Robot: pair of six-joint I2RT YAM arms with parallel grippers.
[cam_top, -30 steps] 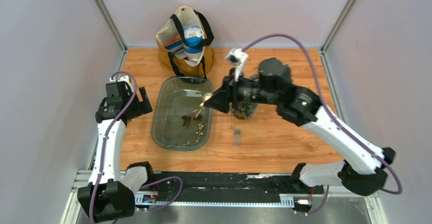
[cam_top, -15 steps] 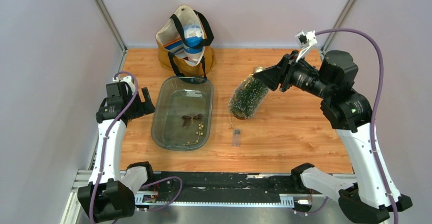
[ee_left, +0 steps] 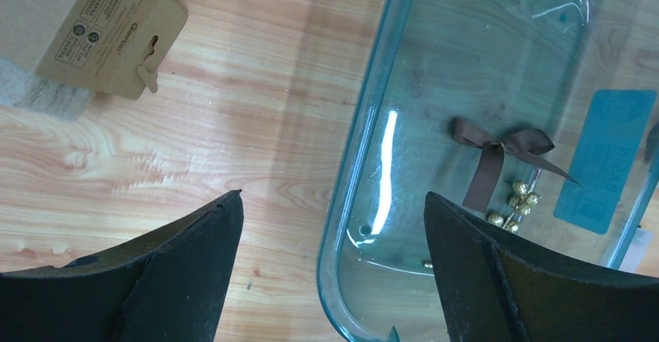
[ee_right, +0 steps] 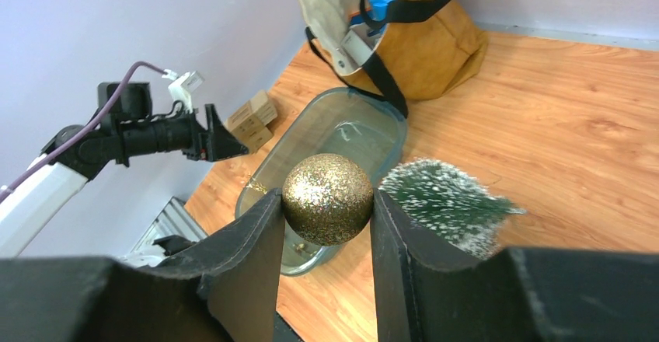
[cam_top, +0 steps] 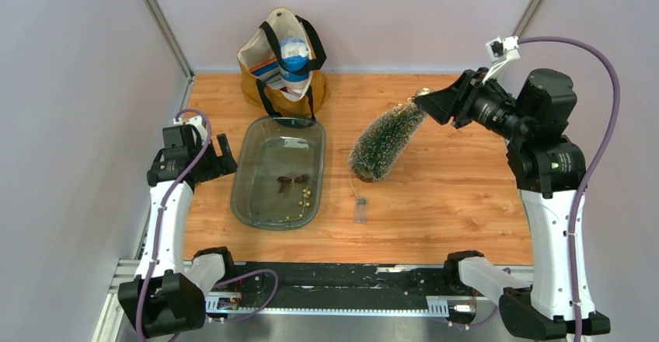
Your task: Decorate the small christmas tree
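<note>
Bright, even light falls from overhead, and shadows on the worktop [cam_top: 451, 194] are soft and faint. In the left wrist view a white streak of glare runs along the clear tray [ee_left: 371, 101]. The gold ball [ee_right: 327, 199] is sharp and sparkling, while the dark jaws nearest each wrist camera blur.

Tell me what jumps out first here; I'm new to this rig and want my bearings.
The gold glitter ball pinched in the right gripper, over the table's far right, stands out most. Near it is the frosted small christmas tree, right of the clear tray holding a brown bow.
</note>
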